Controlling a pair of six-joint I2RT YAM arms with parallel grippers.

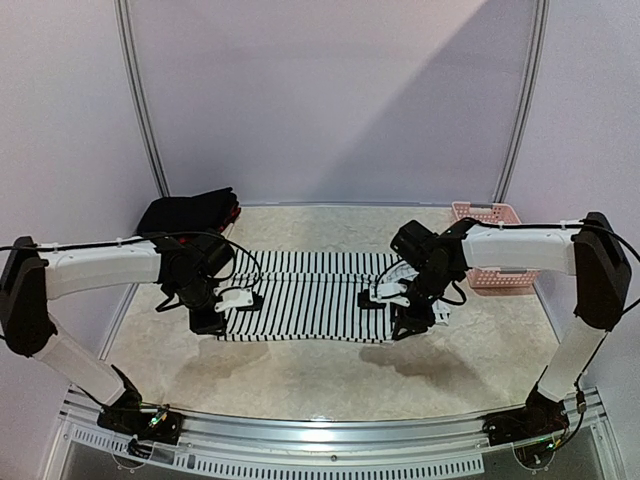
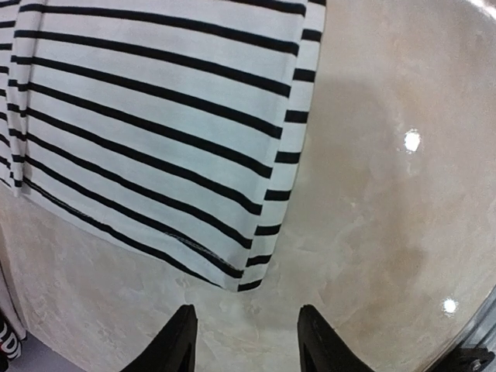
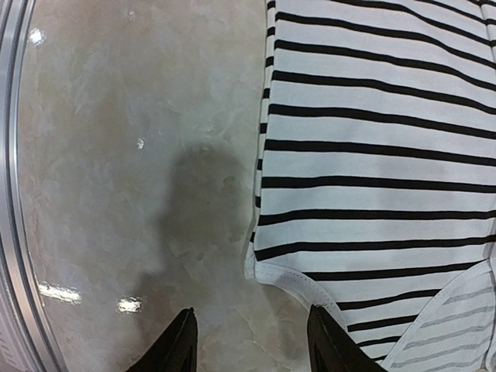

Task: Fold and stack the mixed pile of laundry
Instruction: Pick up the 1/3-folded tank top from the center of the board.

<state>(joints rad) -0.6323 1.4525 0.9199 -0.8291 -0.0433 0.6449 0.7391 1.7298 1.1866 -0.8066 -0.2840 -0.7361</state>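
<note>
Tank top, b&w striped, lies spread flat in the middle of the worktop, stripes running up and down in the top view. It's between my two arms, one hand at each end.

My left hand sits at the top's left end. In the left wrist view this hand is half spread with nothing betw. the jaws, only bare marbled worktop under them. A corner of the striped cloth lies just ahead of the tips, not touching them.

My right hand is at the top's right end. In the right wrist view it is half spread and holds nothing. Its jaws are over bare worktop, and the cloth's edge runs just beside the right-side jaw. Can't tell if that jaw touches the fabric. A curved white-trimmed edge of the top shows near there.

Black garment is bunched at the back left, apart from the tank top, w/ a bit of red at its right edge. Pink basket stands at the back right, behind my right forearm.
</note>
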